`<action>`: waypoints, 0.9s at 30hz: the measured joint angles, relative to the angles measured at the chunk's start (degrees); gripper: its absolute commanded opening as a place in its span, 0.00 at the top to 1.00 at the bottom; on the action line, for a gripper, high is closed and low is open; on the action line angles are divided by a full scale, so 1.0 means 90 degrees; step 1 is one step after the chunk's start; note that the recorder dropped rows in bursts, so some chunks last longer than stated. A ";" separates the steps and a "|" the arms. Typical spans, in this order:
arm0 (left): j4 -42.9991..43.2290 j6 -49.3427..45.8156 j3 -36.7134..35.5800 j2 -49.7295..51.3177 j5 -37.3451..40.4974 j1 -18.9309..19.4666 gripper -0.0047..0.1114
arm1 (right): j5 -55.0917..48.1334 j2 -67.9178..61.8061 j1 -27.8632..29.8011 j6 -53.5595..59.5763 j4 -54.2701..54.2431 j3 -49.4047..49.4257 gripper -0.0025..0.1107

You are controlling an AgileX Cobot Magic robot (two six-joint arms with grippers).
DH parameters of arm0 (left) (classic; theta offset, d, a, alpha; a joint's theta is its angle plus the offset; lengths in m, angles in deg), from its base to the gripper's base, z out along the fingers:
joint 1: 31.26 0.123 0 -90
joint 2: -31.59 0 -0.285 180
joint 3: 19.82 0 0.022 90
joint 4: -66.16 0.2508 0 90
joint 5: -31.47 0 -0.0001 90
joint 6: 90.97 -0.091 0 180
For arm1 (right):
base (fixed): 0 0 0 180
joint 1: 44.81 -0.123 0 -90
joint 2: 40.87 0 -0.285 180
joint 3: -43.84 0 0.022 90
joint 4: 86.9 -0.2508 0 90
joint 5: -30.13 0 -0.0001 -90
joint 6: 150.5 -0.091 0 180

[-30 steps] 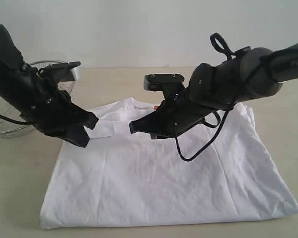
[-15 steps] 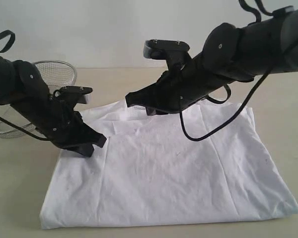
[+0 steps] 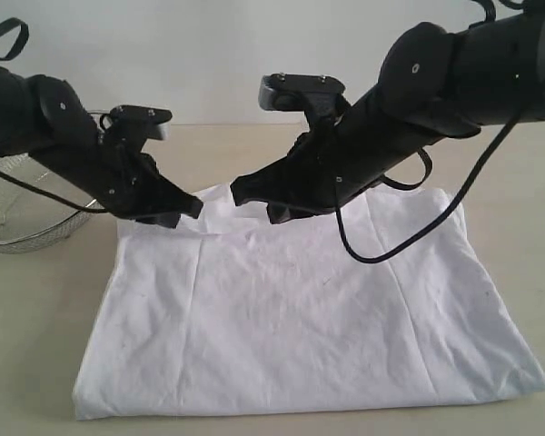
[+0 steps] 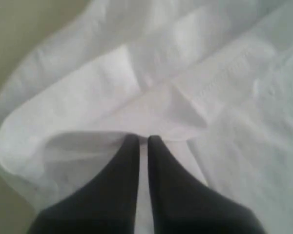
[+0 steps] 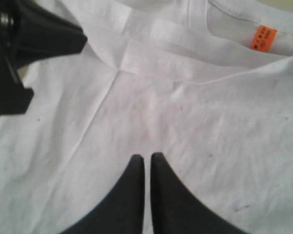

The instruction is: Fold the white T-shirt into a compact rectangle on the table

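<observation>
Mid-fold, both hands at the collar end
The white T-shirt (image 3: pixel 300 336) lies flat on the tabletop (image 3: pixel 36 309). The left hand (image 4: pixel 143 140) is shut at a sleeve fold, perhaps nipping cloth; the right hand (image 5: pixel 147 158) is shut and empty. Next, I'd judge: grip an edge, fold across.

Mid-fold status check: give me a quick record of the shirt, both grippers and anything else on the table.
shirt: white T-shirt spread on the table, chest lettering not visible, not yet a compact rectangle
neck tag: orange neck tag showing inside the collar
left gripper: left gripper shut, tips at a raised fold of fabric near the collar; unclear whether cloth is pinched
right gripper: right gripper shut, nothing held, over the shirt below the collar
other: wire-mesh basket left of the shirt
</observation>
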 measured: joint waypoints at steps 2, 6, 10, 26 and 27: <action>0.0289 0.0209 0.0262 0.0030 0.0044 0.0061 0.91 | 0.0014 0.0028 0.0000 0.0000 -0.0014 0.0106 0.98; 0.1045 0.0870 0.0864 0.0073 0.0384 0.0341 0.91 | 0.0381 0.0249 0.0000 0.0000 -0.0013 0.0718 0.98; 0.1446 0.1134 0.1275 0.0073 0.0999 0.0582 0.91 | 0.0799 0.0495 -0.0002 0.0016 -0.0013 0.1415 0.98; 0.0063 0.0452 0.1466 0.0446 0.1746 -0.0490 0.92 | 0.1555 0.0652 0.1661 -0.0089 -0.0025 0.1900 0.98; -0.0084 0.0428 0.1466 0.0527 0.1630 -0.0516 0.92 | 0.1474 0.0652 0.1795 -0.0068 -0.0025 0.1900 0.98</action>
